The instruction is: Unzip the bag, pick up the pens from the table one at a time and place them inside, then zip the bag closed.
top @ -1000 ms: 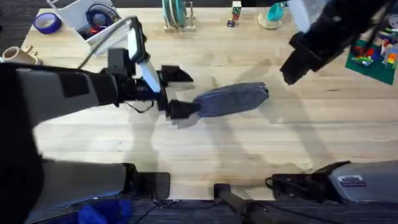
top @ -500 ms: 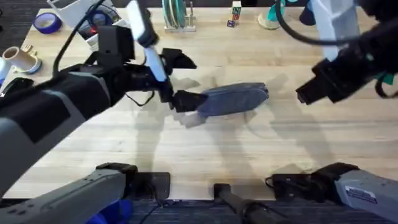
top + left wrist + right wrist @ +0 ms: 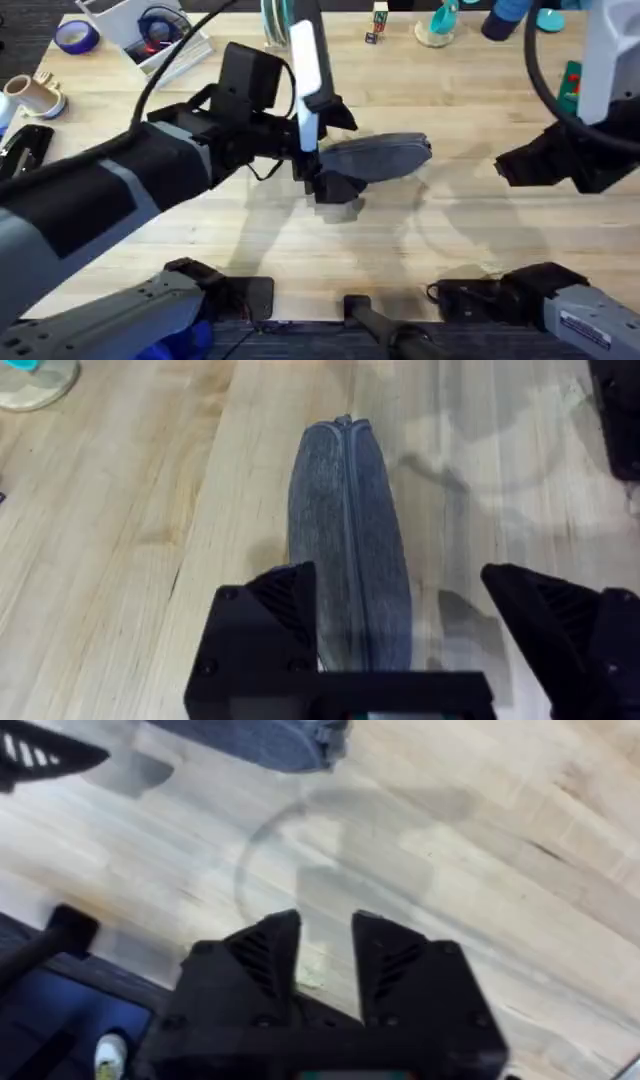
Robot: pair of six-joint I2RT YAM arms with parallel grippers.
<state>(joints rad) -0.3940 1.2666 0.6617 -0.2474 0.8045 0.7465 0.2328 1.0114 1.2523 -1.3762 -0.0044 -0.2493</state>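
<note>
Overhead: bag [image 3: 378, 158] zipped, flat mid-bench [image 3: 450, 240], contents hidden, my left claw [image 3: 430, 615] spread wide at its near end, my right claw [image 3: 325, 955] nearly together, empty, off right.

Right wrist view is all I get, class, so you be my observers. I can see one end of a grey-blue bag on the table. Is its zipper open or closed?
Observer: In the left wrist view the bag lies flat, and its zipper looks closed along all that shows.
Operator: Where is the left gripper?
Observer: The left gripper is open, with a finger on either side of the bag's left end in the overhead view.
Operator: And my own gripper, relative to the bag?
Observer: Seen from overhead, the right gripper is off to the bag's right, apart from it, above bare table.
</note>
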